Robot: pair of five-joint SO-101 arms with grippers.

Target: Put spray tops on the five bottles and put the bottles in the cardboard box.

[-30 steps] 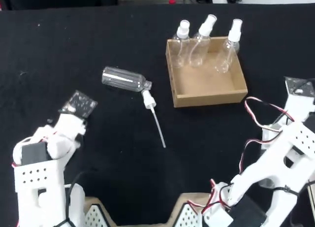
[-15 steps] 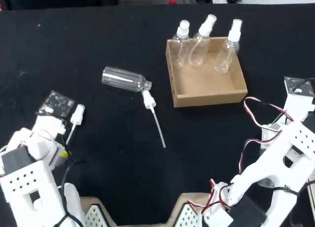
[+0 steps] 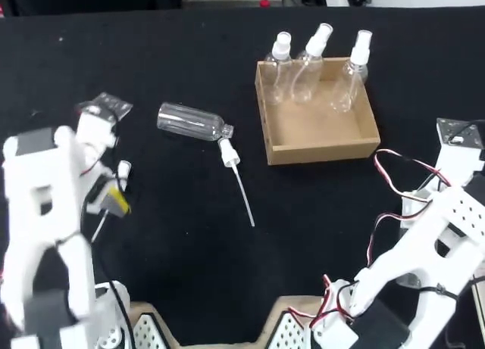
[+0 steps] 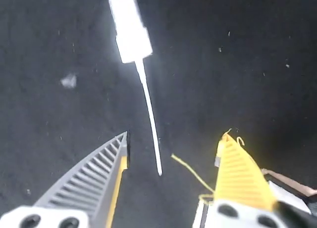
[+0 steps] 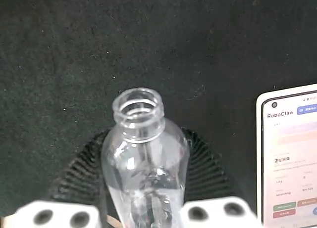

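Note:
A loose white spray top (image 3: pixel 123 168) with its thin tube lies on the black cloth at the left. My left gripper (image 3: pixel 106 196) hangs over the tube, open. In the left wrist view the spray top (image 4: pixel 130 32) sits ahead of the open left gripper (image 4: pixel 173 139), and its tube runs between the fingers. My right gripper (image 5: pixel 146 139) is shut on an uncapped clear bottle (image 5: pixel 141 149). Another clear bottle (image 3: pixel 189 122) lies on its side mid-table, with a second spray top (image 3: pixel 229 154) at its neck. The cardboard box (image 3: pixel 322 148) holds three capped bottles (image 3: pixel 307 65).
A phone (image 5: pixel 292 154) lies on the cloth beside the right gripper. The right arm (image 3: pixel 432 235) stands at the right front, below the box. Black cloth covers the table between the lying bottle and the front edge.
My left arm has swung away from the front edge, uncovering the left spray top and ending above its tube. The right arm has kept still.

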